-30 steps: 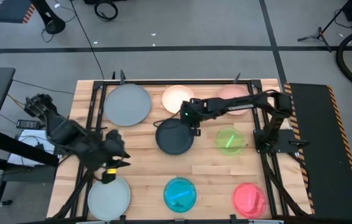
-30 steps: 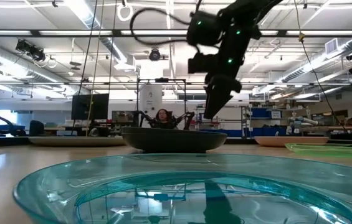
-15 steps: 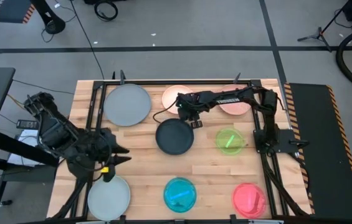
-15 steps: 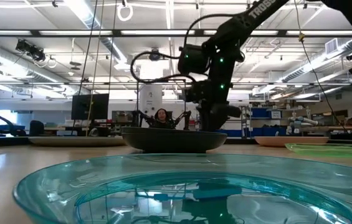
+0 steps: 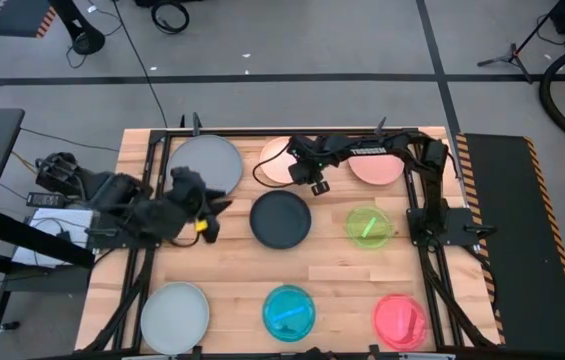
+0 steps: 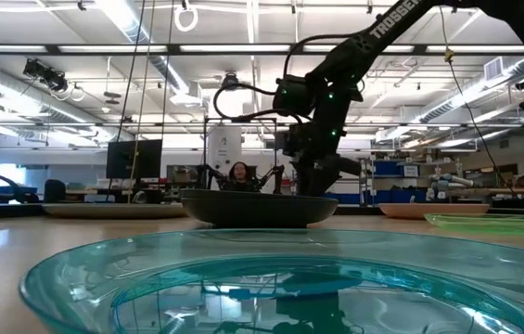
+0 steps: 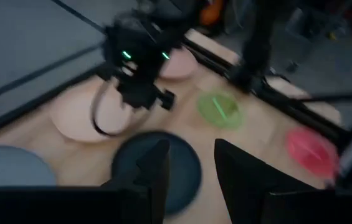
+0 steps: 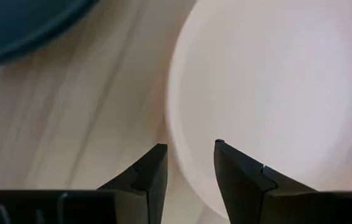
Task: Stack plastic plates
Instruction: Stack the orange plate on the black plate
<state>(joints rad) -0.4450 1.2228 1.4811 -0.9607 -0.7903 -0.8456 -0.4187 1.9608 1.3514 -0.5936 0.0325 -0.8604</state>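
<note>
The right claw (image 5: 307, 172) reaches in from the table's right side and hangs low over the cream plate (image 5: 280, 160) near the far edge. In the right wrist view its two dark fingers (image 8: 152, 169) stand a little apart, straddling the near rim of that cream plate (image 8: 275, 93) — one finger over the bare wood, the other over the plate's inside. Nothing is gripped between them, and whether the tips touch the rim cannot be told.

The left claw (image 5: 210, 213) sits above the wood between the large grey plate (image 5: 205, 167) at the far left and the black plate (image 5: 281, 219) in the middle of the table (image 5: 232, 270). Seen in the left wrist view, its fingers (image 7: 155, 163) are parted with a clear gap and hold nothing; the black plate (image 7: 185, 177) lies just ahead of them.

The other plates lie singly, well apart from one another: a salmon pink plate (image 5: 375, 165) at the far right, partly under the right arm, a translucent green plate (image 5: 369, 226) beside the black one, and along the near edge a second grey plate (image 5: 174, 317), a cyan plate (image 5: 289, 311) and a red-pink plate (image 5: 400, 320). None rests on another.

In the low view the cyan plate (image 6: 243, 278) fills the foreground — behind it the black plate (image 6: 257, 209), with the right arm dropping to the table beyond.
</note>
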